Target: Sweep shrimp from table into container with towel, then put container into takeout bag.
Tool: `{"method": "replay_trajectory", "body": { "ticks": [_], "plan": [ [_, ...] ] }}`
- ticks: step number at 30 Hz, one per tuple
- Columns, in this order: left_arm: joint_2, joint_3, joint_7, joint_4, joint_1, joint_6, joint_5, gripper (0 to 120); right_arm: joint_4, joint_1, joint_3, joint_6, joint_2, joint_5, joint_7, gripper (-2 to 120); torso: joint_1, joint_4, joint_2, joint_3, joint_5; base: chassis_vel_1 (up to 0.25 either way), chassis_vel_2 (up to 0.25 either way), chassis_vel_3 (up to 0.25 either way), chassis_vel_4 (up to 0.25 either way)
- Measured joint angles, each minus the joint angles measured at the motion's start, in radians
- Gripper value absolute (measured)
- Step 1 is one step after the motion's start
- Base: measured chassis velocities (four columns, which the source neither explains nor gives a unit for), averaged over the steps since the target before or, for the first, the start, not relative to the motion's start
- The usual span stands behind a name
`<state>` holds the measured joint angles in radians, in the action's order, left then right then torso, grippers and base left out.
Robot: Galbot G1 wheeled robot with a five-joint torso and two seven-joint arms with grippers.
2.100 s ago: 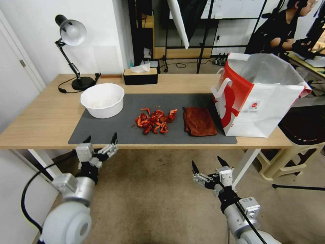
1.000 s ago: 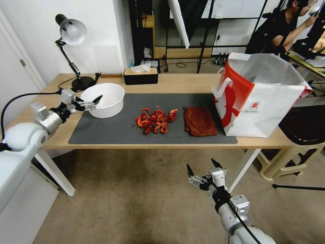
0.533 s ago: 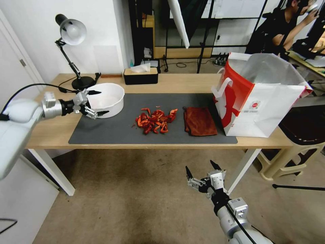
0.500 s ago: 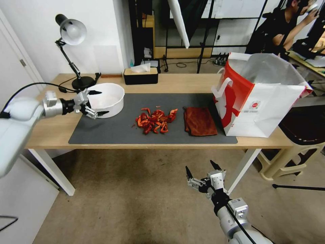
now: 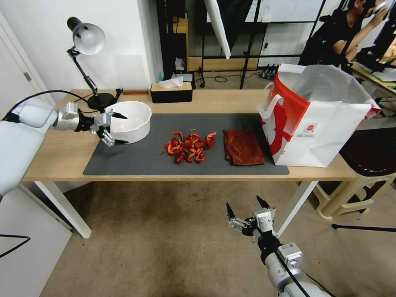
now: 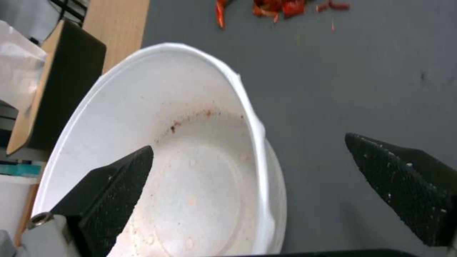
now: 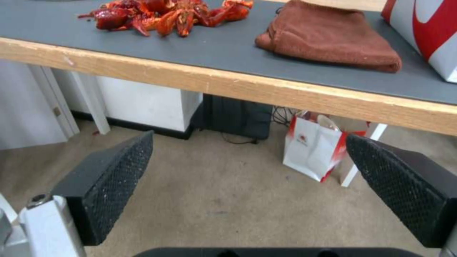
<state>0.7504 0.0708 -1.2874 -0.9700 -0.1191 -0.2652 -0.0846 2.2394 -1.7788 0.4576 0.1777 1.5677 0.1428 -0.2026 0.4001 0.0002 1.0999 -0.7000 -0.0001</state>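
the shrimp lay piled on the grey mat beside the rust-red towel. the left gripper straddled the white bowl's rim, jaws wide. the right gripper hung in front of the table, jaws wide too.

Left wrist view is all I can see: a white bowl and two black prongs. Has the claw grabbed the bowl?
Observer: No. From the head view, the left claw reaches in from the left side of the container. It is open, with one finger over the inside and one outside the wall.
Operator: Where's the cloth for sweeping?
Observer: The towel lies untouched on the mat, between the shrimp and the takeout bag.
Operator: And the other arm?
Observer: The right claw hangs open just off the front edge of the table, holding nothing.
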Motion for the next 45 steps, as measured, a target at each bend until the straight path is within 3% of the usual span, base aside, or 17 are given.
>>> {"method": "replay_trajectory", "body": {
  "ticks": [16,22,28,34,36,39,45],
  "plan": [
    [0.045,0.057,-0.008,0.065,0.069,-0.085,0.125,99,-0.018,-0.001,-0.008,-0.011,0.004,0.015,-0.003,100,0.0,-0.0001,0.0,0.0,0.0002,0.0,0.0,0.0,0.0],
    [0.064,0.065,-0.024,0.088,0.096,-0.131,0.222,79,-0.024,-0.001,-0.01,-0.02,0.007,0.015,-0.003,100,0.0,-0.0002,0.0,0.0,0.0,0.0,0.0,0.0,0.0],
    [0.071,0.073,-0.057,0.1,0.109,-0.143,0.241,61,-0.031,-0.004,-0.009,-0.029,0.007,0.015,-0.005,100,0.0,-0.0002,0.0,0.0,0.0,0.0,0.0,0.0,0.0],
    [0.077,0.075,-0.088,0.11,0.115,-0.149,0.253,36,-0.032,-0.004,-0.009,-0.031,0.007,0.015,-0.005,100,0.0,-0.0003,0.0,0.0,0.0,0.0,0.0,0.0,0.0],
    [0.077,0.075,-0.089,0.11,0.115,-0.149,0.253,34,-0.032,-0.004,-0.009,-0.031,0.008,0.015,-0.005,100,0.0,-0.0003,0.0,0.0,0.0,0.0,0.0,0.0,0.0],
    [0.08,0.08,-0.103,0.115,0.115,-0.152,0.256,16,-0.032,-0.004,-0.009,-0.031,0.008,0.015,-0.005,100,0.0,-0.0001,0.0,0.0,0.0,0.0,0.0,0.0,0.0],
    [0.087,0.08,-0.114,0.124,0.114,-0.155,0.256,0,-0.035,-0.004,-0.009,-0.031,0.008,0.015,-0.005,100,0.0,-0.0002,0.0,0.0,0.0001,0.0,0.0,0.0,0.0]
  ]
}}
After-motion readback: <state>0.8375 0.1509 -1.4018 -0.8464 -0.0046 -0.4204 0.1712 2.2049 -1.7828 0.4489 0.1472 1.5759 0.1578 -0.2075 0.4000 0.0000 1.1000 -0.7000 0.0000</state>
